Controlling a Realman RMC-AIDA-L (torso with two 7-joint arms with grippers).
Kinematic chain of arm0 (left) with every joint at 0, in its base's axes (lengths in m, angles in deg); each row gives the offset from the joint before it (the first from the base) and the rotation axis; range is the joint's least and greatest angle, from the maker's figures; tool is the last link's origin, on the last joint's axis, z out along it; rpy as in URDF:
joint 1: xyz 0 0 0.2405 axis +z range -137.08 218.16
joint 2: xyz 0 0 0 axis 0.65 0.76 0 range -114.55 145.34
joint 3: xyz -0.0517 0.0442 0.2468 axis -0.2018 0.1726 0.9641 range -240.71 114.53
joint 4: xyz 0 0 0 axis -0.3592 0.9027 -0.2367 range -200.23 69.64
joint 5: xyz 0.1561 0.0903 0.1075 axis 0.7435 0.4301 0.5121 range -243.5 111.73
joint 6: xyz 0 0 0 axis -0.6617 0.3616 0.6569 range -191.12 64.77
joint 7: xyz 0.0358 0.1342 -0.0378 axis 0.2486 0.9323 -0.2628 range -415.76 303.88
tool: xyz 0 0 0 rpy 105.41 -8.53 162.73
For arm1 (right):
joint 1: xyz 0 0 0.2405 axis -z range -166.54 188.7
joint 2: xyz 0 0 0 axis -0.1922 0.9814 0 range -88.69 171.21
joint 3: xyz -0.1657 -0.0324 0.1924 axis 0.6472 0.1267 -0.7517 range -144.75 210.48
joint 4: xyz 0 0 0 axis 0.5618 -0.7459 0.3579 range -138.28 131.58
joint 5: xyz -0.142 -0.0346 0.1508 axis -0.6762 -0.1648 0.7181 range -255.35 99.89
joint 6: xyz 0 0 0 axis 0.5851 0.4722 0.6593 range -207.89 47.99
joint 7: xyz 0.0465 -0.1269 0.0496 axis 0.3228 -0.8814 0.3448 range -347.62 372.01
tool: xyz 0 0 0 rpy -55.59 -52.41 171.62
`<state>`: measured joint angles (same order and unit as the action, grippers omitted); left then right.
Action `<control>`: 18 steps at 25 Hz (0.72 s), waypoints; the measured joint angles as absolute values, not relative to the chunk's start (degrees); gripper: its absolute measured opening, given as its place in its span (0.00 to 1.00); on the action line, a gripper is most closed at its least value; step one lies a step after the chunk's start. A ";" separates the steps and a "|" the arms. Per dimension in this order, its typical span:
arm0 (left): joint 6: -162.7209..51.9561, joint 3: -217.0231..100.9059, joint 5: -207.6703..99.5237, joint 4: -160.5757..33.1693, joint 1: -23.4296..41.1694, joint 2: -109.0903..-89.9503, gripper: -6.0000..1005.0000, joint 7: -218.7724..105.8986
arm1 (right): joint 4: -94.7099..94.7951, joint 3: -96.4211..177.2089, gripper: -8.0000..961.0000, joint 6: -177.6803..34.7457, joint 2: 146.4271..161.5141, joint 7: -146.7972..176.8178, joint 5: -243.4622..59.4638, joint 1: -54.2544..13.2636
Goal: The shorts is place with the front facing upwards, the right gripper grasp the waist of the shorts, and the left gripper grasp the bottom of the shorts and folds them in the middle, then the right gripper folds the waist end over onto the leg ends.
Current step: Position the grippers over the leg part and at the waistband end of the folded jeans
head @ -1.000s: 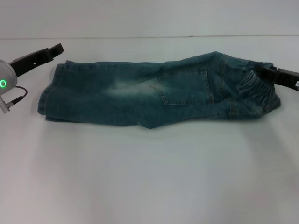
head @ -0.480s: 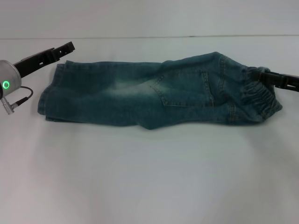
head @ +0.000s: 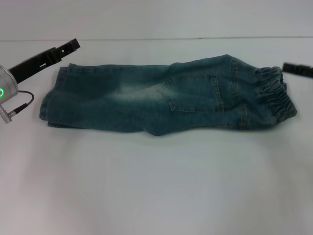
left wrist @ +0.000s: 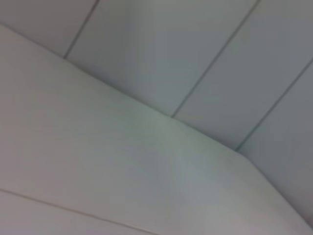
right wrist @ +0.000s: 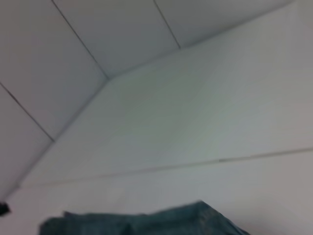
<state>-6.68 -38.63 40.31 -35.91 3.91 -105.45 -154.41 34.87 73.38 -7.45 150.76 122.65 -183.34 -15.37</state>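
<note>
Both grippers, left [head: 73, 45] and right [head: 293, 67], sit clear of the shorts [head: 166, 95], open and empty, so the waist fold may slump.

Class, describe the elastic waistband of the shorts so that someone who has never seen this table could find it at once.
Start at the white table and find the blue denim shorts lying lengthwise across it. Follow them toward the robot's right, near the right gripper. The waistband is that end: gathered into tight ruffles, unlike the flat, smooth leg end near the left gripper.
</note>
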 joint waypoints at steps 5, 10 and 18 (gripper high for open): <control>-1.76 -38.66 40.24 -35.45 4.51 -105.66 0.82 -152.31 | 36.36 67.75 0.88 0.53 147.94 127.40 -183.34 -15.40; 4.73 -37.95 40.14 -35.54 4.56 -105.95 0.82 -148.15 | 41.98 67.20 0.88 8.05 144.89 136.59 -186.21 -16.11; 21.45 -30.99 41.09 -33.23 5.07 -104.60 0.82 -144.75 | 51.04 65.40 0.87 20.38 143.69 148.17 -205.43 -22.31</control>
<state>21.45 -30.99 41.09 -33.23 5.07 -104.60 -144.75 51.04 65.40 20.38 143.69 148.17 -205.43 -22.31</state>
